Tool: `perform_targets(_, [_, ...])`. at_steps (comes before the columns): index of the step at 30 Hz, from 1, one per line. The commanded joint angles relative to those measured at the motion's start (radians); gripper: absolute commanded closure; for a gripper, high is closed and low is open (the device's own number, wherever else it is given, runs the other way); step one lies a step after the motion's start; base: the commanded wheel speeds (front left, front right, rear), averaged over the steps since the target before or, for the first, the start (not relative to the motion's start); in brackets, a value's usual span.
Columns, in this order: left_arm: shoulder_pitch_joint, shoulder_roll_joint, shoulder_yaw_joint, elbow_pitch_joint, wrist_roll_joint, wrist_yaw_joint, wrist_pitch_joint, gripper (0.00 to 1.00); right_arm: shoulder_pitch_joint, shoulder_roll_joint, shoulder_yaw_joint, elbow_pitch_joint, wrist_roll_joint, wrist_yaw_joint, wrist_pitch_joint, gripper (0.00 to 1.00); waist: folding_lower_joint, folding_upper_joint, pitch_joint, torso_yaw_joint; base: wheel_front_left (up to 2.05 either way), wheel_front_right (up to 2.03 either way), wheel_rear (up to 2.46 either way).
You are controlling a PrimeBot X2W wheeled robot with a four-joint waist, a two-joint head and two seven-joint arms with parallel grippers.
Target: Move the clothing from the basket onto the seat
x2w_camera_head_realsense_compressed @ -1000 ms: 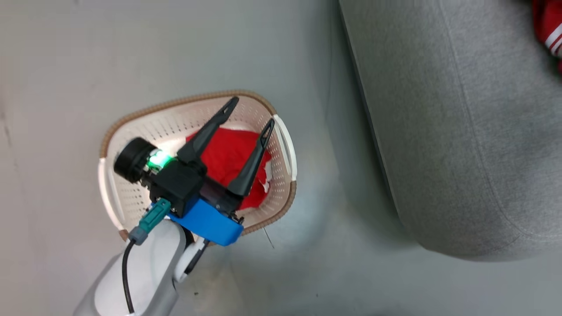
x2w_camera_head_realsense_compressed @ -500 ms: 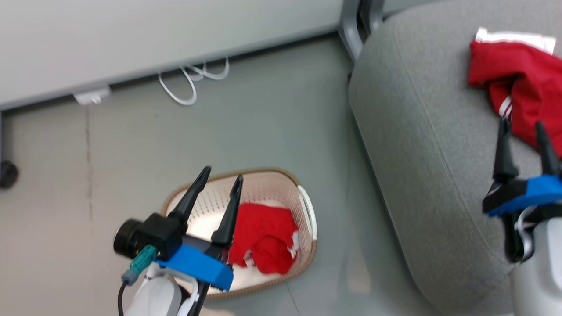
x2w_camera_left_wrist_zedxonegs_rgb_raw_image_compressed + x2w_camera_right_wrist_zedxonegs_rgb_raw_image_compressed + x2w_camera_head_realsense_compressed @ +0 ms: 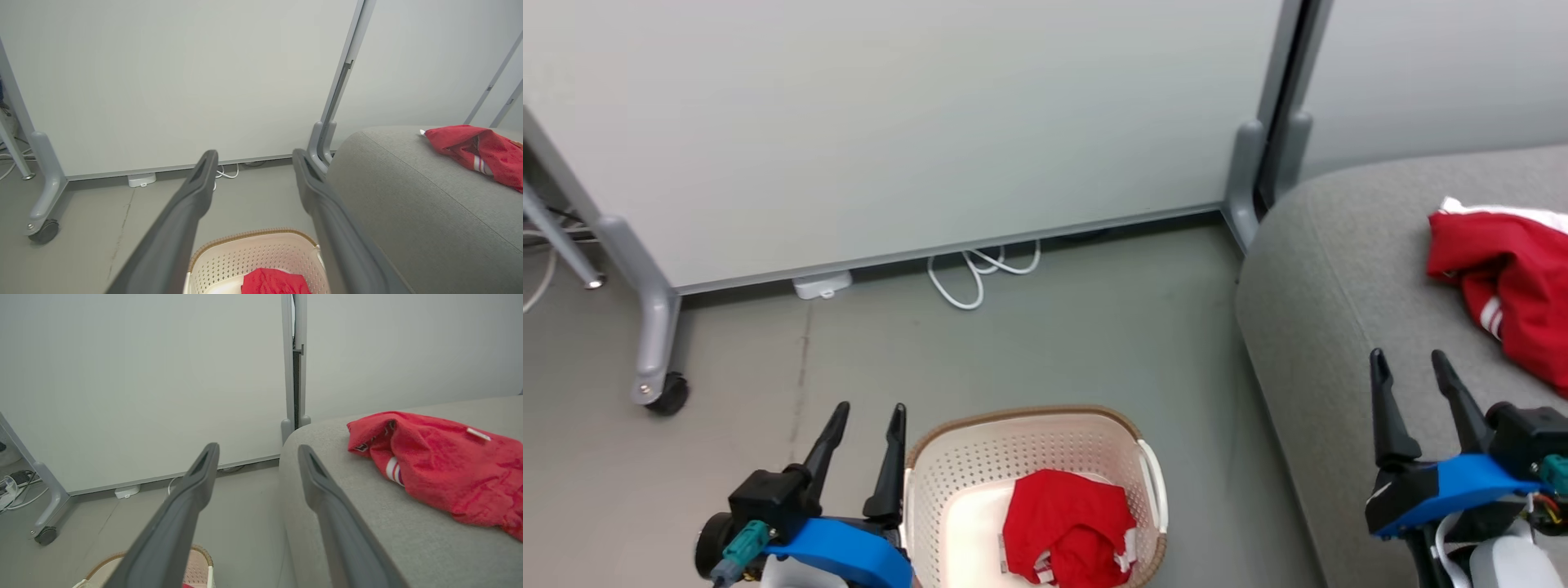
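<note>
The cream basket (image 3: 956, 465) with a brown rim stands on the floor at the bottom of the head view, and a crumpled red garment (image 3: 1068, 527) lies inside it. Another red garment with white stripes (image 3: 1515, 294) rests on the grey seat (image 3: 1331, 327) at the right. My left gripper (image 3: 870, 412) hangs open and empty just left of the basket. Over the seat's front part my right gripper (image 3: 1409, 363) stands open and empty, short of the red garment there. The left wrist view has the basket (image 3: 261, 249) below the fingers and the seat (image 3: 408, 196) to the right.
A pale partition wall (image 3: 890, 122) on wheeled grey legs (image 3: 654, 359) runs along the back. White cables (image 3: 980, 273) and a small white box (image 3: 822, 285) lie at its foot. A grey post (image 3: 1270, 122) stands beside the seat. Grey floor (image 3: 1054, 343) surrounds the basket.
The head camera has tilted up, so the wall now shows. My left gripper has come up out of the basket, empty, to its left side. The right gripper has come into view over the seat.
</note>
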Motion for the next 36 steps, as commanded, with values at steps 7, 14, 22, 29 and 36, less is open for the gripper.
perform_targets(7, [0.010, 0.002, 0.070, 0.015, 0.009, -0.002, -0.003, 0.00, 0.087, 0.020, 0.040, -0.082, 0.022, 0.000, 0.029, 0.00, 0.0004, 0.0000, -0.029, 0.041, 0.00, 0.00, 0.00])
perform_targets(14, [0.011, 0.012, 0.101, 0.013, 0.006, -0.002, -0.003, 0.00, 0.113, 0.021, 0.096, -0.103, 0.038, 0.000, 0.036, 0.00, 0.0004, 0.0000, -0.034, 0.040, 0.00, 0.00, 0.00])
perform_targets(22, [0.006, 0.009, 0.114, 0.007, 0.013, -0.002, -0.003, 0.00, 0.110, 0.021, 0.114, -0.095, 0.049, 0.000, 0.039, 0.00, 0.0004, 0.0000, -0.031, 0.032, 0.00, 0.00, 0.00])
perform_targets(29, [0.007, 0.006, 0.108, 0.010, 0.013, -0.002, -0.003, 0.00, 0.104, 0.021, 0.126, -0.100, 0.042, 0.000, 0.039, 0.00, 0.0004, 0.0000, -0.029, 0.027, 0.00, 0.00, 0.00])
perform_targets(36, [-0.008, 0.004, 0.091, 0.021, 0.010, -0.002, -0.003, 0.00, 0.101, 0.022, 0.129, -0.101, 0.049, 0.000, 0.035, 0.00, 0.0004, 0.0000, -0.020, 0.027, 0.00, 0.00, 0.00])
